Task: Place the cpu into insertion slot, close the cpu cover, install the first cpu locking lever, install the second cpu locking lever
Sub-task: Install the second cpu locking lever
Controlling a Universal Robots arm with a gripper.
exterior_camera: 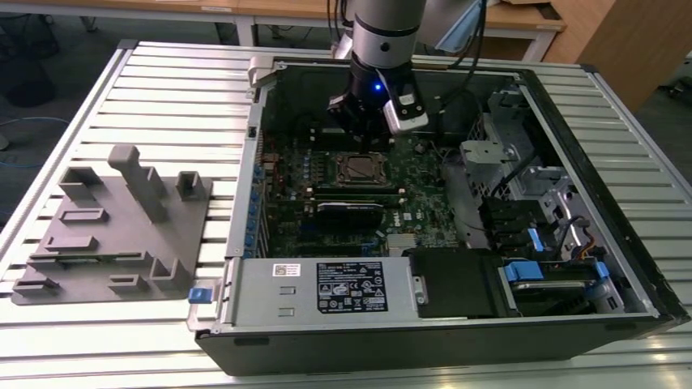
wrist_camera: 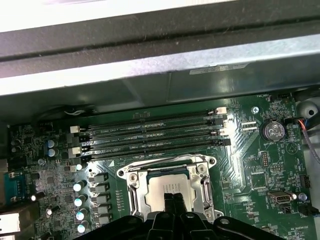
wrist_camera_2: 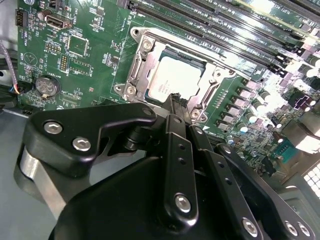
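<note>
On the slatted table [exterior_camera: 162,89], at the exterior view's left and well apart from the fingers, lay a grey moulded fixture [exterior_camera: 113,231]. To its right the open computer case [exterior_camera: 638,267] lay on its side, with the green circuit board [exterior_camera: 287,203] exposed and the power supply [exterior_camera: 324,285] nearest the camera. The arm [exterior_camera: 384,32] reached down into the case, and the fingers [exterior_camera: 365,138] hung just above the board, close over the far edge of the insertion slot [exterior_camera: 359,168].

In both wrist views the cpu [wrist_camera_2: 172,80] sat flat inside the slot, its pale metal top facing up, directly beyond the fingertips [wrist_camera_2: 175,100]. The cpu cover [wrist_camera_2: 210,92] framed the chip within the silver rim. The two fingers were pressed together with no gap between them and held nothing; their tips stood just at the cpu's near edge, whether touching I could not tell. Beyond the slot ran the long black memory slots [wrist_camera: 150,135], and off to one side of the fingers sat a round coin battery [wrist_camera: 272,131].
</note>
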